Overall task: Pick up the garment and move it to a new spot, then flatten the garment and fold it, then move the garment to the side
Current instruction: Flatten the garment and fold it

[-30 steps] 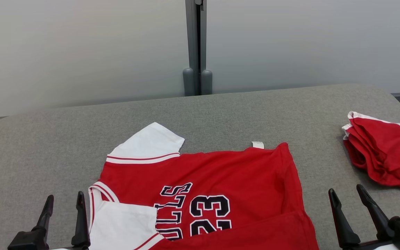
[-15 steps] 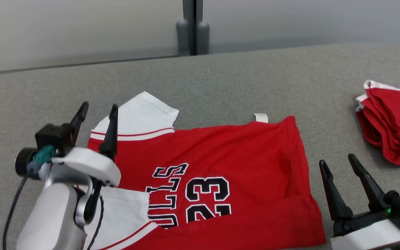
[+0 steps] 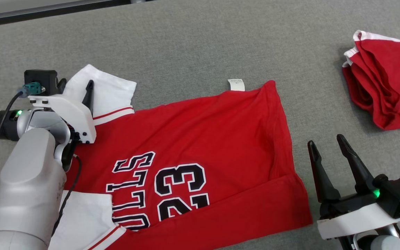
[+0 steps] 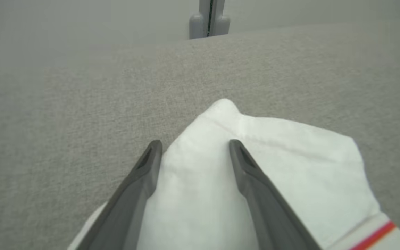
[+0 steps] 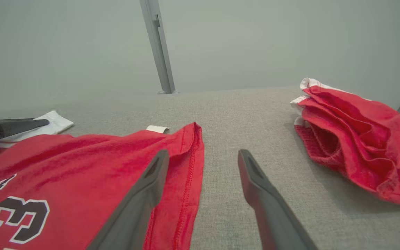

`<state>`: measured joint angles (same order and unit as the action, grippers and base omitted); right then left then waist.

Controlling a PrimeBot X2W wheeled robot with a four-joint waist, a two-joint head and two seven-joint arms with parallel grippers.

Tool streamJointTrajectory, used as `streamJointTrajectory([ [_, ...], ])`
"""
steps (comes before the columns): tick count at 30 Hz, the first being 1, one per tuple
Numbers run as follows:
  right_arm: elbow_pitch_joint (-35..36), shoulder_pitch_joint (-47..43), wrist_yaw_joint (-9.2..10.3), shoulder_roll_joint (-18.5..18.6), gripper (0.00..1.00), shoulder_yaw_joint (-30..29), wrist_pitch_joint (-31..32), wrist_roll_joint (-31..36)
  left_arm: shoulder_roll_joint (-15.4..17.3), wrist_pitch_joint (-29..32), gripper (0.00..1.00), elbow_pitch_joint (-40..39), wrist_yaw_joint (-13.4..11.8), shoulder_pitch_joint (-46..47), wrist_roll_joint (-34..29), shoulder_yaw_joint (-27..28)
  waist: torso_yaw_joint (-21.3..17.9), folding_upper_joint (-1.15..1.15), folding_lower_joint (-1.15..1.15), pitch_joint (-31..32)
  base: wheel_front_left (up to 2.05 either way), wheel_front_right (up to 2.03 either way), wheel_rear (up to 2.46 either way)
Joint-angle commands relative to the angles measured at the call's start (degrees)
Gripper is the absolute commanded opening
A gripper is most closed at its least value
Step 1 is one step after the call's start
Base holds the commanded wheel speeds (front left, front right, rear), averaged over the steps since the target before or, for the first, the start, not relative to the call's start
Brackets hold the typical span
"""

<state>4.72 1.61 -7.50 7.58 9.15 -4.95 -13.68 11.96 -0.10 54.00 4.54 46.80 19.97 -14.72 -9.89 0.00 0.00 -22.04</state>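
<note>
The red shirt (image 3: pixel 200 139) lies flat on the grey worktop (image 3: pixel 193 41), with the left claw (image 3: pixel 75 87) wide open over its white sleeve (image 3: pixel 113 90) at 10 o'clock, holding nothing, and the right claw (image 3: pixel 326 140) wide open and empty at 4 o'clock.

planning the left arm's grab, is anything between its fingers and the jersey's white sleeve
Nothing visible does. The left gripper is open right at the white sleeve of the jersey, which shows between its fingers, uncovered. The other red garment lies well off to the right.
</note>
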Motion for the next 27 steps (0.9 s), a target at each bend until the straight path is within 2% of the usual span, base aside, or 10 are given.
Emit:
streamJointTrajectory([
  [1,-0.2,0.76,0.03,-0.04,1.0,-0.14,-0.49,-0.31,0.04,0.07,1.0,1.09,0.26,1.16,0.17,-0.12,-1.11,0.0,0.0,-1.21,0.0,0.0,0.0],
  [2,-0.56,0.85,0.03,-0.04,1.0,-0.35,-0.65,-0.24,-0.21,0.86,1.0,3.03,0.6,1.8,0.41,-0.36,-1.15,0.0,0.0,-1.31,0.0,0.0,0.0],
  [3,-0.87,0.8,0.03,0.0,1.0,-0.52,-0.68,-0.27,-0.32,0.68,0.63,4.43,0.97,2.36,0.32,-0.66,-1.12,0.0,0.0,-1.36,0.0,0.0,0.0],
  [4,-1.18,0.8,0.03,0.17,1.0,-0.81,-0.78,-0.35,-0.54,0.84,0.0,5.72,1.01,2.68,0.46,-0.85,-1.01,0.0,0.0,-1.44,0.0,0.0,0.0],
  [11,-2.12,2.38,0.03,1.74,1.0,-3.52,0.26,-1.28,-1.17,-0.96,0.0,10.0,2.01,6.99,0.03,-2.68,0.75,0.0,0.0,-1.27,0.0,0.0,0.0],
  [17,-5.06,7.42,0.03,6.02,1.0,-5.36,1.29,-2.32,-3.83,-4.29,0.0,10.51,2.42,10.13,0.33,-3.88,4.63,0.0,0.0,-2.07,0.0,0.0,0.0],
  [25,-13.86,19.04,0.03,11.29,1.0,0.26,4.3,-4.77,-6.3,-9.92,0.0,9.38,2.76,13.27,0.65,-5.5,10.46,0.0,0.0,-5.24,0.0,0.0,0.0],
  [27,-17.76,20.87,0.03,12.14,1.0,2.1,7.59,-6.14,-6.48,-10.97,0.0,9.19,2.88,13.47,1.2,-5.78,11.32,0.0,0.0,-5.35,0.0,0.0,0.0],
])
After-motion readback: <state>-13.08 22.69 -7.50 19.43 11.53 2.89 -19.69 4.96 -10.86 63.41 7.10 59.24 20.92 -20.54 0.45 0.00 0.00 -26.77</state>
